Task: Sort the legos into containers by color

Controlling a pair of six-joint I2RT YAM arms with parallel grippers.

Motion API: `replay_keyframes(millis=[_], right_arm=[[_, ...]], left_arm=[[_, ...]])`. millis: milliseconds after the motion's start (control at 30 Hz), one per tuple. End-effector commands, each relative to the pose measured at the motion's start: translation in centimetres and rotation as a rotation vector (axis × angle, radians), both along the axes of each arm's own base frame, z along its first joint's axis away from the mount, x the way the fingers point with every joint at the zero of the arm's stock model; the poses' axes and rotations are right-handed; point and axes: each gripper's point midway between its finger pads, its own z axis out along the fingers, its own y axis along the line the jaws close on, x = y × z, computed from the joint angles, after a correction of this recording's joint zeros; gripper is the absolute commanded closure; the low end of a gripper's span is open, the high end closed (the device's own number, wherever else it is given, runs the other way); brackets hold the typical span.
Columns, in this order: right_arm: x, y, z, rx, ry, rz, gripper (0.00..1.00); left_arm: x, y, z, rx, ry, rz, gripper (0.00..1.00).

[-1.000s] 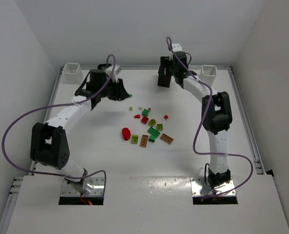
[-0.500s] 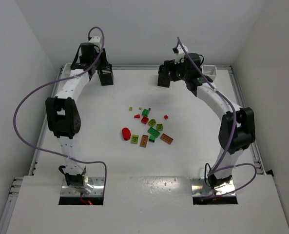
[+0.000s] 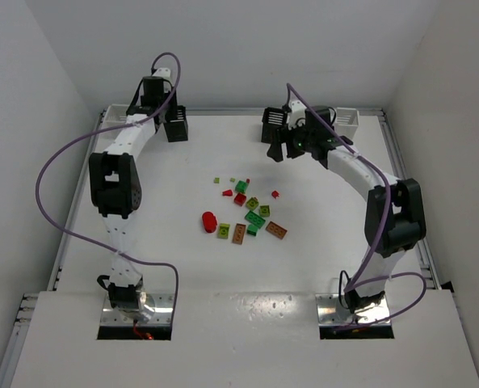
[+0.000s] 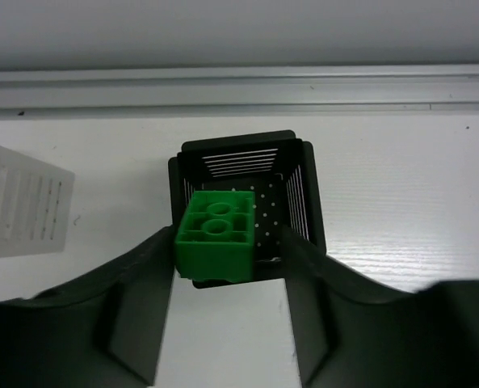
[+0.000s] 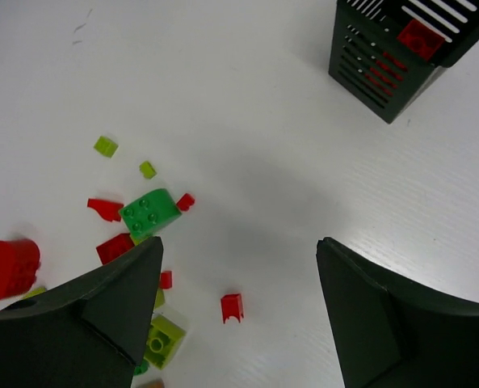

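We find the left claw [image 4: 227,250] over the far-left black bin [image 4: 243,147], jaws narrow yet slightly wider than the green brick [image 4: 215,230], which lies against one finger with a gap to the other; we judge it unclamped above the bin mouth. The right claw [image 5: 239,307] stands wide and empty just beyond the loose legos [image 3: 247,206] lying mid-bench [image 3: 166,250]. We rate these bricks light, rigid and smooth-walled, best pinched across two flat opposite sides, not the studs.

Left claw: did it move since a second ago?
Yes. The left claw swung away from the pile of bricks toward the back rail, and now hangs over the black bin, a green brick between its fingers.
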Motion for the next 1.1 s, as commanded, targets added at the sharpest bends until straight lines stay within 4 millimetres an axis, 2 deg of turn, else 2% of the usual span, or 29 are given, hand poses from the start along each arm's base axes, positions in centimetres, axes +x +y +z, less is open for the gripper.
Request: replay_keyframes(millis=[0, 33, 133, 167, 233, 267, 300, 367, 400, 433, 467, 500, 533, 567, 633, 667, 700, 733, 767, 800, 833, 867, 933, 967, 1067], right_arm=[[-0.7, 0.6, 2.0, 0.009, -0.034, 0.080, 0.23], [-1.2, 1.0, 1.2, -0.007, -0.021, 0.115, 0.27], [-2.4, 1.9, 0.5, -0.034, -0.005, 0.183, 0.38], [-3.0, 2.2, 0.4, -0.025, 0.008, 0.215, 0.38], [-3.4, 2.8, 0.0, -0.030, 0.024, 0.241, 0.40], [-2.9, 2.8, -0.3, -0.056, 0.015, 0.265, 0.40], [-3.8, 3.1, -1.0, -0.072, 0.053, 0.300, 0.40], [-4.4, 3.9, -1.4, -0.128, 0.048, 0.383, 0.41], [-5.5, 4.0, -2.3, -0.155, 0.088, 0.419, 0.42], [-6.4, 4.8, -2.7, -0.184, 0.089, 0.463, 0.42], [-7.3, 5.0, -3.5, -0.216, 0.089, 0.517, 0.42], [-8.2, 5.5, -3.2, -0.226, 0.078, 0.546, 0.42], [-9.7, 6.4, -3.9, -0.254, 0.080, 0.595, 0.41], [-10.5, 6.9, -4.3, -0.265, 0.087, 0.614, 0.40], [-11.5, 8.0, -4.4, -0.285, 0.083, 0.635, 0.35], [-12.4, 9.6, -4.5, -0.276, 0.096, 0.656, 0.31], [-12.9, 10.5, -4.5, -0.243, 0.140, 0.622, 0.21], [-12.8, 11.4, -4.1, -0.226, 0.156, 0.593, 0.17], [-13.6, 12.5, -4.5, -0.204, 0.190, 0.580, 0.15], [-13.4, 13.5, -4.3, -0.156, 0.229, 0.507, 0.13], [-13.7, 14.1, -4.2, -0.140, 0.241, 0.485, 0.13], [-14.6, 15.3, -4.6, -0.129, 0.264, 0.490, 0.12], [-14.5, 16.6, -4.8, -0.117, 0.267, 0.417, 0.12], [-15.1, 17.7, -4.5, -0.119, 0.254, 0.407, 0.12], [-14.8, 18.8, -5.9, -0.158, 0.278, 0.301, 0.12]], left_arm=[[1.3, 0.5, 2.7, 0.029, -0.080, 0.030, 0.38], [1.3, 0.5, 2.7, 0.029, -0.080, 0.030, 0.34], [1.3, -0.2, 3.4, 0.011, -0.099, -0.004, 0.31], [1.2, -0.4, 5.3, -0.005, -0.131, -0.008, 0.31], [0.9, -1.1, 6.9, -0.023, -0.156, -0.046, 0.31], [0.8, -1.3, 7.8, -0.029, -0.169, -0.057, 0.31], [0.1, -1.8, 9.3, -0.053, -0.191, -0.082, 0.31], [-1.0, -2.4, 10.7, -0.075, -0.197, -0.109, 0.31], [-2.0, -2.8, 10.0, -0.106, -0.168, -0.121, 0.31], [-3.5, -3.1, 12.8, -0.123, -0.207, -0.134, 0.31], [-4.5, -3.5, 13.5, -0.142, -0.211, -0.153, 0.28], [-5.9, -3.2, 12.5, -0.167, -0.168, -0.152, 0.22], [-7.6, -3.0, 15.1, -0.181, -0.203, -0.161, 0.19], [-8.8, -3.1, 15.5, -0.186, -0.199, -0.172, 0.17], [-11.0, -2.3, 15.9, -0.204, -0.176, -0.164, 0.14], [-12.3, -2.6, 14.7, -0.215, -0.142, -0.180, 0.08], [-14.0, -1.9, 16.8, -0.225, -0.183, -0.163, 0.07], [-15.0, -1.6, 16.4, -0.253, -0.162, -0.123, 0.07], [-16.0, -0.9, 15.5, -0.238, -0.137, -0.081, 0.07], [-17.7, -0.5, 16.2, -0.254, -0.132, -0.043, 0.07], [-18.4, 0.5, 16.3, -0.253, -0.131, 0.007, 0.06], [-19.2, 1.7, 15.7, -0.232, -0.122, 0.080, 0.03], [-20.8, 2.8, 15.4, -0.205, -0.100, 0.136, 0.00], [-21.9, 3.5, 15.7, -0.187, -0.108, 0.173, 0.00], [-23.6, 4.7, 14.9, -0.160, -0.072, 0.229, 0.00]])
